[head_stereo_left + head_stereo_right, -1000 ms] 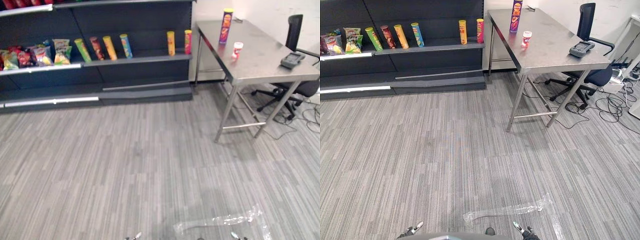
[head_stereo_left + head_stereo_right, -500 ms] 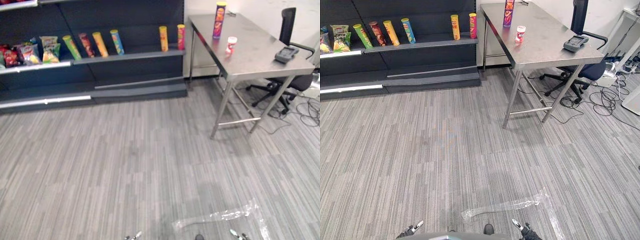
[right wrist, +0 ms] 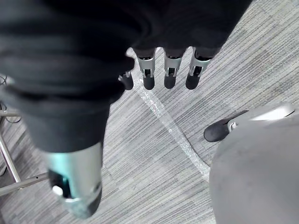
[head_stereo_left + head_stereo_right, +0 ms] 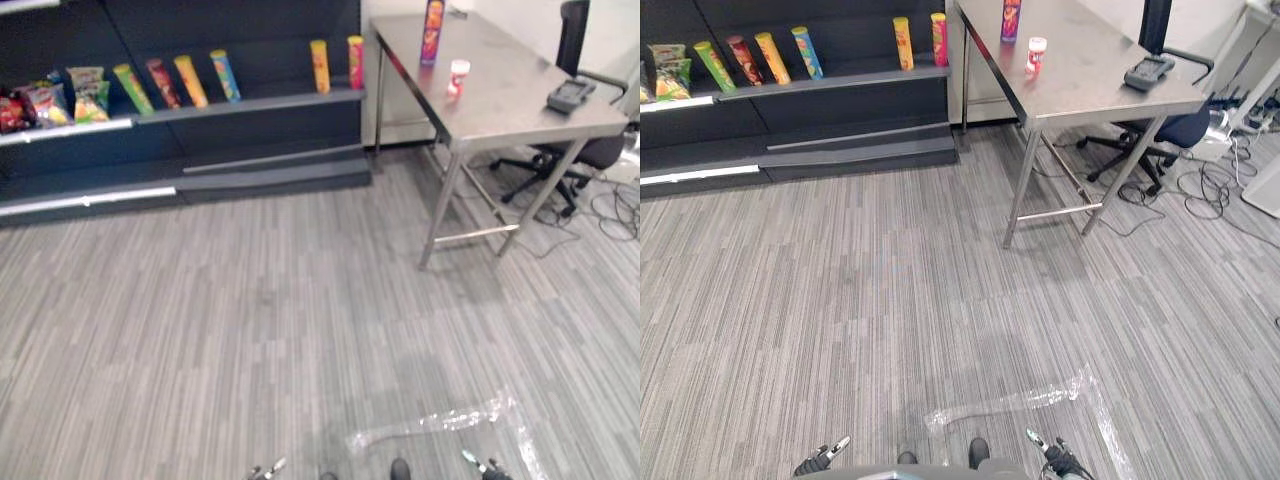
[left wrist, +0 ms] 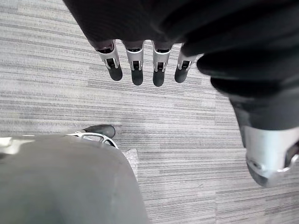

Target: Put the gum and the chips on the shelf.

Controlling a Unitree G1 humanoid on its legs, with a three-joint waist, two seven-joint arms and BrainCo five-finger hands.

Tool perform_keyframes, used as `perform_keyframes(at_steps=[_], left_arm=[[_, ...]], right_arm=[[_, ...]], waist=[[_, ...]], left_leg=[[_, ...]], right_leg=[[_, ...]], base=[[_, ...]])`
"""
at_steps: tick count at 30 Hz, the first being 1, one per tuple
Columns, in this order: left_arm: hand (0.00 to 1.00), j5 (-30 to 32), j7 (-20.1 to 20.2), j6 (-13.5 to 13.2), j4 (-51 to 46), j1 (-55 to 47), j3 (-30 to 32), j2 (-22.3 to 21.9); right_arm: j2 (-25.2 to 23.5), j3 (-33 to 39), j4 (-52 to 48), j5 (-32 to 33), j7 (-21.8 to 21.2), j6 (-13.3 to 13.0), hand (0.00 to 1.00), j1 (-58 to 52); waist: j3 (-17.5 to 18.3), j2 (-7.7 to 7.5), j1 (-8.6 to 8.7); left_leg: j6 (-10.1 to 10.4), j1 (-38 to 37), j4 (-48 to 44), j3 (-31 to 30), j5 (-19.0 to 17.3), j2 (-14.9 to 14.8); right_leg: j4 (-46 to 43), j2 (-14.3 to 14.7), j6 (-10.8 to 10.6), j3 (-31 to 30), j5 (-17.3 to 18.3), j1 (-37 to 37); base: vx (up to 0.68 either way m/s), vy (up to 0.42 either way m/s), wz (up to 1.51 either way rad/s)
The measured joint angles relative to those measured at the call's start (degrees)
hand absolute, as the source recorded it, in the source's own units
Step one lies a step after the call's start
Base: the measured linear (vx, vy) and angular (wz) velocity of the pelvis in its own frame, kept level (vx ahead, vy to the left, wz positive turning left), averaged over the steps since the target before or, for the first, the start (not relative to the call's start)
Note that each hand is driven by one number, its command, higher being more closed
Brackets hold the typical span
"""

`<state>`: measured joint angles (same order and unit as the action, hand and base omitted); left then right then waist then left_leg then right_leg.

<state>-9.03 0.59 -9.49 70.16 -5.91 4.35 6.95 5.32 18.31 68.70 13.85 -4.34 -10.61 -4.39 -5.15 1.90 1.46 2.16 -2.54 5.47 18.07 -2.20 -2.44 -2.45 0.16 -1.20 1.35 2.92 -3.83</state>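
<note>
A tall purple and red chips can (image 4: 433, 30) stands at the far end of the steel table (image 4: 505, 105). A small red and white gum tub with a white lid (image 4: 458, 78) stands just in front of the can. The dark shelf (image 4: 260, 103) is to the left of the table. My left hand (image 5: 136, 60) hangs low over the grey floor with straight fingers and holds nothing. My right hand (image 3: 170, 70) hangs the same way, open and empty. Both hands are far from the table.
Several upright chip cans (image 4: 188, 82) and snack bags (image 4: 78, 93) stand on the shelf. A black device (image 4: 568, 95) lies on the table's right side, with an office chair (image 4: 590, 60) and floor cables (image 4: 1210, 195) behind it. A strip of clear tape (image 4: 440, 425) lies on the floor near me.
The whole picture has shifted, so the camera has moved: shelf and table now sit higher and further left. Can and tub have not moved. Both hands stay low and empty.
</note>
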Motion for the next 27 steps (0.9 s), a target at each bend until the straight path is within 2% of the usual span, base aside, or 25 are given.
perform_keyframes(at_steps=[2,4,5,7,8,9,10,12,14,15,16,18,19,20,21,22,23,24,25,26,27], left_arm=[[0.0,-1.5,-0.14,0.01,-0.02,0.06,0.23,0.0],[0.0,-2.11,-0.13,0.01,-0.19,0.17,2.03,0.0],[0.0,-2.21,0.03,0.01,-0.7,0.31,4.38,0.13],[0.0,-3.86,0.39,-0.06,-1.35,0.33,6.43,0.04],[0.0,-4.41,0.5,0.0,-2.11,0.27,7.82,-0.07],[0.0,-5.84,0.63,-0.03,-2.49,-0.17,10.37,-1.39],[0.0,-6.95,0.71,0.0,-2.45,-0.4,11.8,-2.3],[0.0,-8.73,1.21,0.0,-2.47,-0.48,11.7,-2.54],[0.0,-8.84,1.97,-0.04,-2.74,-0.45,11.65,-2.48],[0.0,-8.83,2.04,-0.07,-2.91,-0.49,11.56,-2.49],[0.0,-8.83,1.94,-0.38,-2.97,-0.48,11.3,-2.56],[0.0,-8.82,1.92,-0.59,-2.96,-0.52,10.54,-2.77],[0.0,-8.81,1.95,-0.86,-2.98,-0.43,10.5,-2.82],[0.0,-8.74,2.01,-1.25,-2.97,-0.57,10.39,-2.5],[0.0,-8.71,1.98,-1.71,-3.01,-0.18,9.96,-2.06],[0.0,-8.69,2.07,-1.86,-3.03,0.07,9.17,-1.65],[0.0,-8.7,2.11,-1.85,-2.98,0.05,8.87,-1.43],[0.0,-8.7,2.08,-1.84,-2.86,0.03,8.58,-1.02],[0.0,-8.68,2.06,-1.83,-2.84,0.04,8.14,-0.86],[0.0,-8.61,2.08,-1.78,-2.59,-0.07,7.07,-0.5],[0.0,-8.56,2.08,-1.67,-2.17,-0.12,6.27,-0.5]], right_arm=[[-0.24,1.54,-0.17,0.09,-0.08,0.19,0.0,-0.32],[-0.61,1.95,-0.11,0.28,-0.56,0.27,0.0,-0.56],[-1.11,2.2,-0.11,0.8,-1.2,0.27,0.0,-0.85],[-1.4,3.48,-0.1,2.03,-1.64,0.27,0.0,-1.52],[-1.21,3.68,-0.08,2.27,-1.79,0.25,0.0,-1.76],[-0.93,3.64,-0.22,2.44,-2.12,0.2,0.0,-1.98],[-0.37,3.64,-0.3,2.57,-2.13,0.16,0.0,-1.86],[-0.09,3.64,-0.27,2.57,-2.2,0.18,0.0,-1.58],[-0.15,3.55,-0.31,2.56,-2.21,0.16,0.0,-0.46],[-0.11,3.17,-0.46,2.56,-2.21,0.14,0.0,0.25],[-0.04,2.32,-0.63,2.56,-2.19,0.09,0.0,0.8],[0.27,1.02,-0.85,2.55,-2.19,-0.06,0.0,1.18],[0.43,0.85,-0.68,2.5,-2.18,-0.03,0.0,1.66],[-0.22,0.95,-0.17,2.47,-2.21,-0.03,0.0,2.27],[-0.91,1.25,0.41,2.42,-2.5,-0.04,0.0,3.54],[-1.46,1.4,0.19,2.42,-2.56,-0.13,0.0,3.69],[-1.54,1.5,0.27,2.42,-2.54,-0.13,0.0,3.73],[-1.54,2.17,0.92,2.4,-2.56,-0.06,0.0,3.51],[-1.54,2.83,1.02,2.4,-2.54,-0.05,0.0,3.51],[-1.48,3.97,0.93,2.38,-2.53,-0.11,0.0,3.39],[-1.07,4.02,0.85,2.4,-2.54,-0.14,0.0,3.01]], waist=[[-0.26,0.0,0.01],[-1.02,-0.83,0.01],[-2.18,-1.85,0.02],[-3.14,-2.67,0.03],[-3.56,-2.65,-0.17],[-4.32,-1.83,-0.4],[-4.77,-1.04,-0.32],[-4.88,-0.62,-0.31],[-4.86,-0.68,-0.59],[-4.86,-0.68,-0.72],[-4.89,-0.62,-1.05],[-4.75,0.16,-1.27],[-4.77,0.21,-1.82],[-4.44,-0.41,-1.85],[-4.23,-1.16,-1.71],[-4.04,-1.26,-1.71],[-3.79,-1.52,-1.73],[-2.86,-2.33,-1.82],[-2.57,-2.59,-1.88],[-2.31,-2.61,-2.19],[-1.79,-1.95,-2.52]], left_leg=[[0.41,0.29,-0.01,-0.09,-0.24,0.0],[1.17,1.45,-3.28,-0.18,-1.99,-0.24],[3.23,6.25,-15.93,0.28,-6.26,-1.98],[3.32,12.27,-29.88,0.6,-6.78,-4.05],[3.11,14.41,-35.2,0.46,-6.67,-5.35],[2.56,18.01,-44.02,0.18,-6.36,-7.54],[2.34,19.56,-48.06,-0.1,-7.77,-8.51],[1.95,21.8,-47.41,0.05,-9.49,-9.13],[1.49,23.99,-40.73,0.07,-9.08,-9.02],[1.45,24.69,-33.95,-0.08,-7.31,-8.74],[1.93,24.47,-25.1,-0.72,-4.01,-8.44],[2.97,24.44,-16.39,-3.73,-0.07,-8.56],[3.45,24.65,-16.34,-4.13,5.73,-8.49],[0.73,24.69,-18.64,-3.48,5.09,-6.91],[-0.09,26.54,-23.13,-2.5,0.62,-6.54],[-0.64,27.37,-26.23,-2.06,-2.17,-6.14],[-1.44,27.26,-27.01,-1.55,-2.96,-5.75],[-3.27,26.29,-27.41,-0.26,-4.17,-4.35],[-3.82,25.55,-27.16,0.55,-4.5,-3.73],[-4.6,22.97,-25.64,2.1,-4.89,-2.58],[-5.13,19.85,-23.74,3.43,-5.06,-2.02]], right_leg=[[-3.04,-0.11,0.24,0.23,1.67,-1.57],[-7.14,-0.61,0.65,0.51,4.67,-2.96],[-10.81,-1.58,1.61,1.47,7.81,-3.76],[-12.54,-2.4,1.86,2.44,9.27,-3.22],[-12.93,-2.3,1.9,2.76,9.66,-2.73],[-13.95,-1.85,2.41,3.23,10.62,-1.39],[-14.74,-1.88,2.39,3.43,11.93,-0.05],[-14.69,-2.54,2.1,3.27,12.96,1.19],[-14.62,-3.82,1.28,2.74,13.75,1.2],[-14.59,-4.82,0.38,2.06,14.52,1.34],[-14.19,-5.84,-0.94,1.08,15.36,2.0],[-12.52,-6.23,-2.23,-0.04,16.19,3.63],[-10.96,-7.08,-2.99,-1.34,16.83,4.95],[-8.71,-9.02,-2.51,-2.17,17.02,6.1],[-7.44,-9.61,-1.15,-3.32,14.19,6.46],[-7.47,-10.48,-2.71,-4.69,10.72,6.26],[-7.52,-11.26,-3.45,-5.4,9.55,6.25],[-7.88,-12.56,-4.4,-6.71,7.31,6.25],[-8.58,-13.3,-4.68,-7.16,6.15,6.07],[-12.5,-14.24,-5.58,-8.49,3.35,4.6],[-18.45,-14.28,-5.27,-9.77,-0.44,2.06]], base=[[0.0,-0.024,0.07],[0.02,-0.056,0.21],[0.0,-0.117,0.4],[0.0,-0.125,0.37],[0.04,-0.065,0.21],[0.1,-0.008,0.18],[0.12,0.03,0.2],[0.19,0.11,0.06],[0.21,0.167,-0.14],[0.33,0.297,-0.24],[0.37,0.335,-0.25],[0.35,0.342,-0.31],[0.45,0.439,-0.42],[0.59,0.476,-0.43],[0.51,0.351,-0.27],[0.5,0.333,-0.16],[0.46,0.355,-0.09],[0.37,0.271,-0.09],[0.46,0.302,-0.29],[0.52,0.309,-0.5],[0.51,0.302,-0.59]])
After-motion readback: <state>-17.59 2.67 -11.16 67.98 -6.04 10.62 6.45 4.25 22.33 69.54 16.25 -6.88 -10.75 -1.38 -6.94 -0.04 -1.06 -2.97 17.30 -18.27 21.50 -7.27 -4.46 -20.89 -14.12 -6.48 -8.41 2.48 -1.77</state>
